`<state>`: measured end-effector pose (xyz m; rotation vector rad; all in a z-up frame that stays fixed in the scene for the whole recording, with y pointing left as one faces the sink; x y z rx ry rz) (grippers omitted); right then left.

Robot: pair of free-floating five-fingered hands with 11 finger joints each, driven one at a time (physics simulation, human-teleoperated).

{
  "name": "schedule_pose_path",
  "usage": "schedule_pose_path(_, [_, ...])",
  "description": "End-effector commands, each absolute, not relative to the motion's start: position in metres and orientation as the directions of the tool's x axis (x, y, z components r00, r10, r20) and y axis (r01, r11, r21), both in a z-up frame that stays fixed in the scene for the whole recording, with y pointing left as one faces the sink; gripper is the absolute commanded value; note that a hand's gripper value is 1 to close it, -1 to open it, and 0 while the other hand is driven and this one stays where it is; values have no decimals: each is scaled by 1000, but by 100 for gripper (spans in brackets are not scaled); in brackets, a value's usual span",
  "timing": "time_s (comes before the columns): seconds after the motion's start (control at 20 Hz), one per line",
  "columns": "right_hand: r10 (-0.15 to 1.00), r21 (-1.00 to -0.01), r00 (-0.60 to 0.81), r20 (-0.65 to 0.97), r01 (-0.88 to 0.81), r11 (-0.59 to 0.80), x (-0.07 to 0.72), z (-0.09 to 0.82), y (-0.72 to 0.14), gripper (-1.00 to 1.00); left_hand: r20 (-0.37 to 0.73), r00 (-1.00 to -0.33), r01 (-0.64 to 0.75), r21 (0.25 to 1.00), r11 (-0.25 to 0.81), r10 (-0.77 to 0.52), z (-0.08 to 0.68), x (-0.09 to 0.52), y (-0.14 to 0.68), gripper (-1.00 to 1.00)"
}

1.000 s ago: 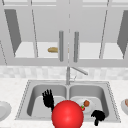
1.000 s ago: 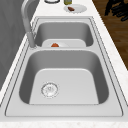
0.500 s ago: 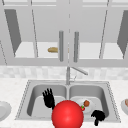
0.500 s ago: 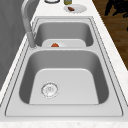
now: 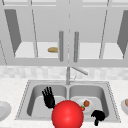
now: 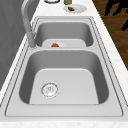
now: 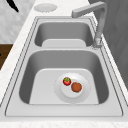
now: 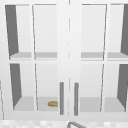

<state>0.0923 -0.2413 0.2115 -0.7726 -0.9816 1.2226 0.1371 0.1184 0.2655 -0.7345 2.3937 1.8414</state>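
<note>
My left hand [image 5: 48,98] hangs over the left basin [image 5: 40,100], open, with straight fingers pointing up. My right hand [image 5: 98,116] hovers at the front rim of the right basin, its fingers curled downward and holding nothing. Between the two hands, a large red ball [image 5: 67,115] fills the lower middle of the front view. A white plate [image 7: 72,94] lies in the right basin with a strawberry [image 7: 66,81] and a brown round piece of food [image 7: 76,87] on it. Dark hand shapes [image 6: 117,10] show off the counter's front edge in the left side view.
The tap [image 5: 68,75] stands behind the divider, its spout swung to the right. A plate with food [image 6: 75,8] sits on the right counter and an empty plate [image 7: 45,7] on the left. Behind the shut glass cabinet doors lies a bread roll [image 8: 53,103].
</note>
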Motion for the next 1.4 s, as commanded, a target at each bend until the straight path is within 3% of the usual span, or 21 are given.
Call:
schedule_pose_path(0.0, [980,-897,54,189,-397,195,92,212,-241,0,-384,-848,-485,841,241,-365,269,144,141,-100])
schedule_pose_path(0.25, [980,-897,54,189,-397,195,92,212,-241,0,-416,-829,-520,819,242,-373,280,151,163,-100])
schedule_pose_path(0.3, [980,-897,54,189,-397,195,92,212,-241,0,-375,-849,-483,836,260,-372,288,149,168,-100])
schedule_pose_path(0.5, [980,-897,54,189,-397,195,92,212,-241,0,-383,-847,-500,809,308,-370,288,161,175,-100])
schedule_pose_path(1.35, [980,-897,54,189,-397,195,92,212,-241,0,-353,-842,-494,809,318,-409,289,168,184,-100])
